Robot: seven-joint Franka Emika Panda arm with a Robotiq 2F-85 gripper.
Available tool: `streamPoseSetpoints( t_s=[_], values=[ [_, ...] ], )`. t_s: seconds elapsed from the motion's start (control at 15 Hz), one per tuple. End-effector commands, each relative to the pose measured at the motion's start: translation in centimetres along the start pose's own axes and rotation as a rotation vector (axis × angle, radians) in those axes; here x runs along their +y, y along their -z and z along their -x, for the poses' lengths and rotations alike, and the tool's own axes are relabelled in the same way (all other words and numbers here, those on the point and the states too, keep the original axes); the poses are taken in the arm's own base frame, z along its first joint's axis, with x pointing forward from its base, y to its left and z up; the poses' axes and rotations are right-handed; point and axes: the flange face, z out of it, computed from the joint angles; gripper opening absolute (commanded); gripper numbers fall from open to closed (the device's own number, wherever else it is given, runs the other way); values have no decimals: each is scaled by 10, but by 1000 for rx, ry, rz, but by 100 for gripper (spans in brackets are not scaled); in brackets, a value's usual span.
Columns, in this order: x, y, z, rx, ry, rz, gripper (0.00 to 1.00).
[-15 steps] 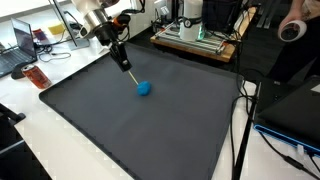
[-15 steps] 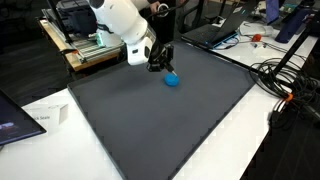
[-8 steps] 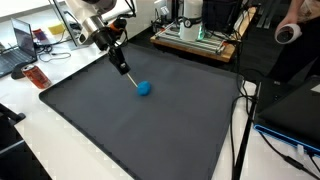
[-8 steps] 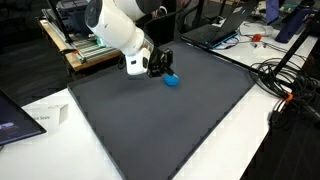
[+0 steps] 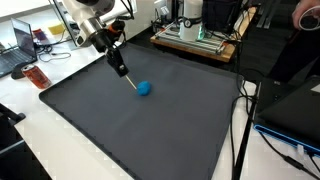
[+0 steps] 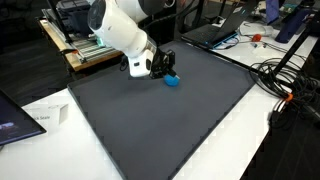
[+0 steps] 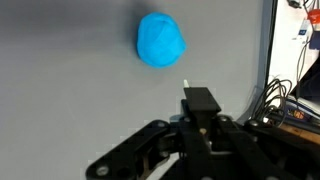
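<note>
The jaws looked drawn shut and held nothing of the blue ball (image 7: 161, 40), which lay just ahead of them, apart, on the dark surface (image 7: 60, 90). Small, round and probably light and soft, it would likely roll; best pinched across its middle.

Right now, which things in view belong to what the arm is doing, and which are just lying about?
In hand:
end effector
thin stick it grips
blue ball, just past the stick's tip
dark mat under the ball

Lying about:
red object on the white table
cables beside the mat
laptop on the far desk
</note>
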Motion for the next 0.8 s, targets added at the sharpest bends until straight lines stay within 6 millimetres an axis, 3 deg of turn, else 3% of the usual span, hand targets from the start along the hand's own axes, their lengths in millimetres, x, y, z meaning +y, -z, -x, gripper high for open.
streamPoseSetpoints(
  t_s=[0.0, 0.4, 0.73],
  values=[
    [-28, 10, -3, -28, 3, 56, 3],
    [-78, 11, -4, -79, -13, 212, 3],
    [-104, 11, -3, -109, -40, 347, 3]
  ],
)
